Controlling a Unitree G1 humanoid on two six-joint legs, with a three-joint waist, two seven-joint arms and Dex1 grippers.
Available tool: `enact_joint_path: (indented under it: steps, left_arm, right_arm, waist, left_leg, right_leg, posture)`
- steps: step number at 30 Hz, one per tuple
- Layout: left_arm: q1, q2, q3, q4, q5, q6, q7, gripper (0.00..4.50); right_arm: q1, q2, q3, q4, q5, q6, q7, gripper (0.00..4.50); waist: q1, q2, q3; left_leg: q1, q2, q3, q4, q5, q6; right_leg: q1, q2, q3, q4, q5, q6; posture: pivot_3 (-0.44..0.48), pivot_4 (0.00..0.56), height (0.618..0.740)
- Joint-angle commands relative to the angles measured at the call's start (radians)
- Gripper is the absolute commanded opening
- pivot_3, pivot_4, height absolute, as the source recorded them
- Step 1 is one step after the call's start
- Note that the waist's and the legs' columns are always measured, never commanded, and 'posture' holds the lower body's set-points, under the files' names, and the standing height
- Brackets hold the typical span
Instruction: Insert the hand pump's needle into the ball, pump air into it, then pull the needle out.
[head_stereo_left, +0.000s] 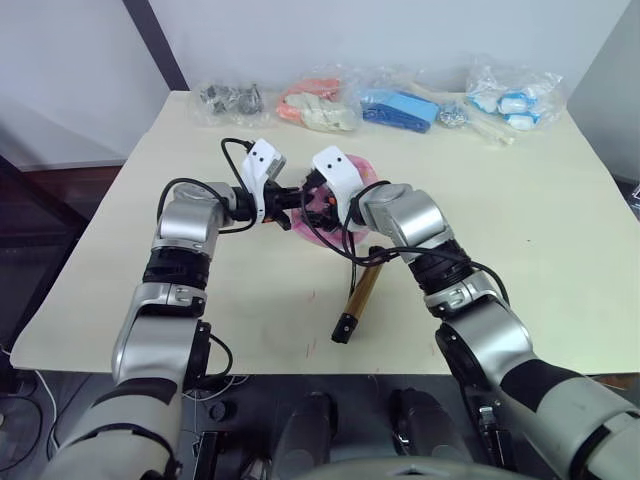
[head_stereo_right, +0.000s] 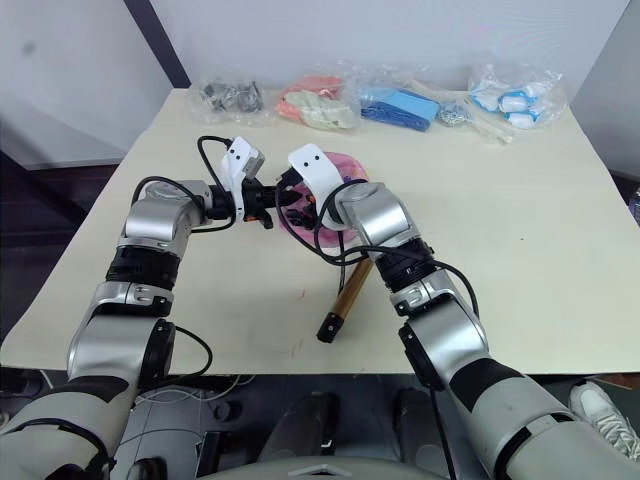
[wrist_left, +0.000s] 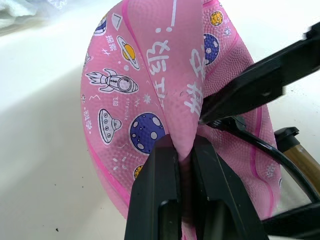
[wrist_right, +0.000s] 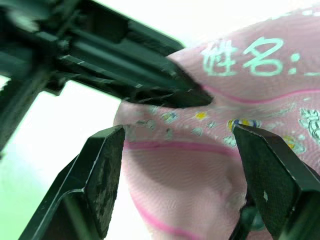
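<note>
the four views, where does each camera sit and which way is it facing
Left eye view: on the head, looking forward and down at the table, both arms, the hand pump.
Right eye view: same head, same scene.
Left wrist view: along the left gripper, shut on a fold of the limp ball.
Right wrist view: along the open right gripper at the ball, left gripper ahead.
Shared: all four show the ball.

Ball (head_stereo_left: 330, 205) mid-table (head_stereo_left: 560, 250) between both hands, pump (head_stereo_left: 360, 295) just before it, bags (head_stereo_left: 400, 105) along the far edge.
</note>
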Motion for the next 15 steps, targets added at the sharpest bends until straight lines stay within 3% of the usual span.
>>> enact_joint_path:
  steps: [1, 15]
  left_arm:
    - [0.006, -0.014, -0.023, 0.019, 0.011, -0.002, 0.002, 0.0]
    - [0.005, -0.011, -0.02, 0.026, 0.012, -0.035, -0.016, 0.0]
  right_arm:
    - [0.027, -0.039, 0.017, -0.154, 0.021, 0.069, 0.003, 3.58]
    - [0.292, -0.267, -0.004, -0.733, 0.144, 0.191, 0.038, 3.58]
  waist:
    - [0.0, 0.0, 0.0]
    - [0.001, 0.0, 0.0]
  left_leg:
    - [0.0, 0.0, 0.0, 0.0, 0.0, 0.0]
    - [0.0, -0.001, 0.0, 0.001, 0.001, -0.001]
  right_leg:
    - [0.0, 0.0, 0.0, 0.0, 0.0, 0.0]
    - [0.002, 0.0, -0.004, 0.0, -0.001, 0.001]
  posture:
    - [0.0, 0.15, 0.74]
    - [0.0, 0.15, 0.74]
